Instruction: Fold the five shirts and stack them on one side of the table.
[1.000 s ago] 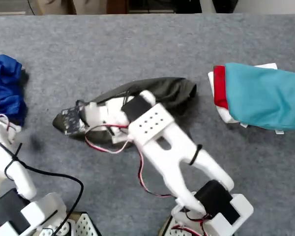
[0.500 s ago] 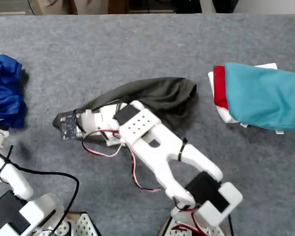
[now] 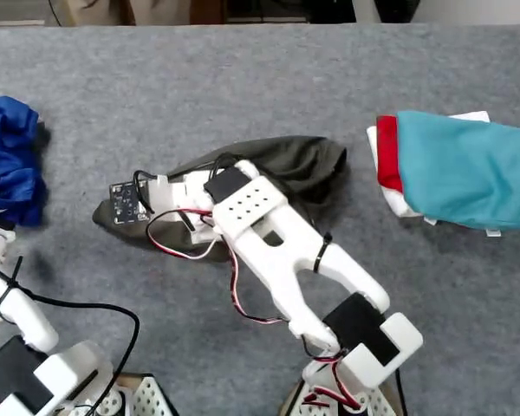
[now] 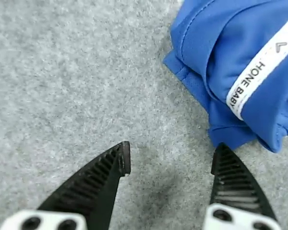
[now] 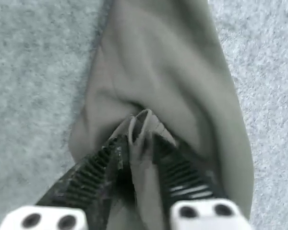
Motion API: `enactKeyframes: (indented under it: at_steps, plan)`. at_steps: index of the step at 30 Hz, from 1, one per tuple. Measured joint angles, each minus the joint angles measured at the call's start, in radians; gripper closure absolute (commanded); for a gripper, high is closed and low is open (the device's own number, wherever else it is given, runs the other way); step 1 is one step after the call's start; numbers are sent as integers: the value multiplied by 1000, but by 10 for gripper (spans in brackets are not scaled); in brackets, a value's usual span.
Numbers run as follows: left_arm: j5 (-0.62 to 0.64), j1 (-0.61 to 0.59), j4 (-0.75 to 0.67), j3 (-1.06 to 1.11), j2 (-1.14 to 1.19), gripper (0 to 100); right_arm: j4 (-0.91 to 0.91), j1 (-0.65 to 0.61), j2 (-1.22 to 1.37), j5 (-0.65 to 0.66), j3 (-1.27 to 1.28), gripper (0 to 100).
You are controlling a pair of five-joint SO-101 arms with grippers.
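On the gray table point(image 3: 243, 78), shirts are lying in three spots. The right arm point(image 3: 282, 247) is the biggest thing on the table. It is reaching from the near edge, right of the middle, out toward the left and far side. It is leaning low over the green shirt point(image 3: 299, 165).

The green shirt is lying in the middle of the table, long and bunched up. Its wide end is pointing right and its thin end is pointing left.

The teal shirt point(image 3: 464, 169) is sitting folded on the right side, on top of a stack. The red shirt point(image 3: 386, 154) is peeking out from under its left edge. The white shirt point(image 3: 400, 204) is peeking out at the bottom of the stack.

The blue shirt point(image 3: 9, 156) is lying crumpled at the left edge, well apart from the green shirt. The left arm point(image 3: 17, 321) is standing at the near left corner, close to the blue shirt.

The right gripper point(image 5: 137, 143) is around a fold of the green shirt, and its fingers are partly open. The left gripper point(image 4: 172, 160) is hanging over bare table just beside the blue shirt. Its fingers are spread wide apart, with gray table showing between them.
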Motion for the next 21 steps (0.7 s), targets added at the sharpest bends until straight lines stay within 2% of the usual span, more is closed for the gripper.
enactKeyframes:
  at_steps: [4,11,21]
  plan:
    - [0,0,0,0,0,726,31,0,0,0,-18,790]
    - [0,0,0,0,0,726,34,0,9,0,-20,909]
    - [0,0,0,0,0,726,5,0,21,0,-20,890]
